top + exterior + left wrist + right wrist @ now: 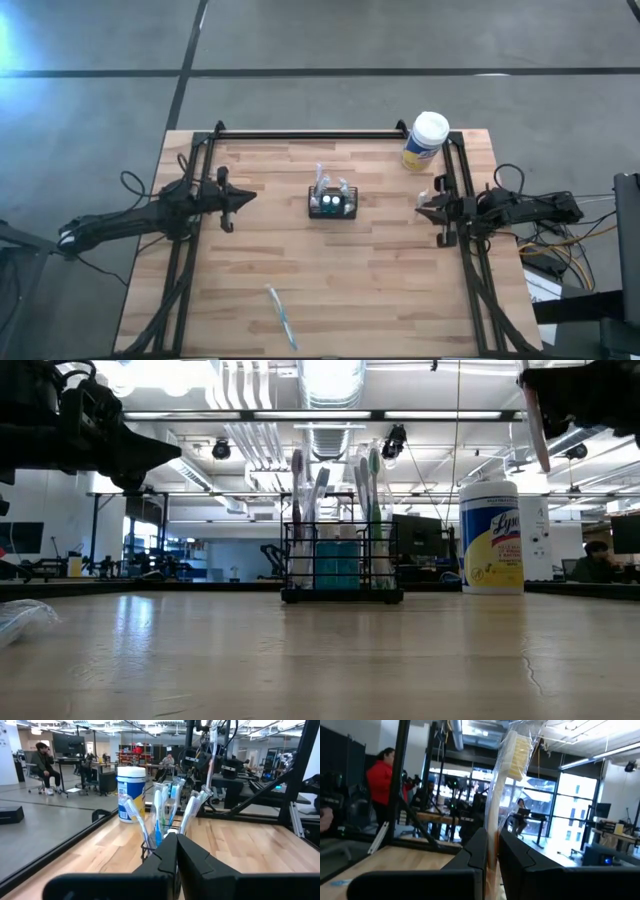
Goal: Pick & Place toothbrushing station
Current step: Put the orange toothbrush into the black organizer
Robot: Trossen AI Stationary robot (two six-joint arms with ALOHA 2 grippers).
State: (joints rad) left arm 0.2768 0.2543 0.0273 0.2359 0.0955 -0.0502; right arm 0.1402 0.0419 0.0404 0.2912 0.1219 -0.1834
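Note:
The toothbrushing station (332, 203), a small black wire-mesh holder, stands at mid-table with several toothbrushes upright in it. It also shows in the low view (340, 570) and the left wrist view (149, 849). My left gripper (242, 197) is shut and empty, held above the table to the holder's left. It shows in its own wrist view (176, 842) too. My right gripper (424, 207) is to the holder's right, above the table, shut on a toothbrush in a clear wrapper (507, 765). Another wrapped toothbrush (282, 317) lies flat near the table's front edge. My right gripper pinches the wrapped toothbrush by its handle (493, 817) between the two fingers (479, 847). The bristle head (518, 749) sticks out past the fingertips. The brush is lifted clear of the table, as the low view (538, 435) shows.
A white-lidded canister with a yellow label (426, 140) stands at the table's far right, also in the low view (491, 538). A black frame rail (310, 134) runs along the far edge. People sit and stand in the room beyond the table.

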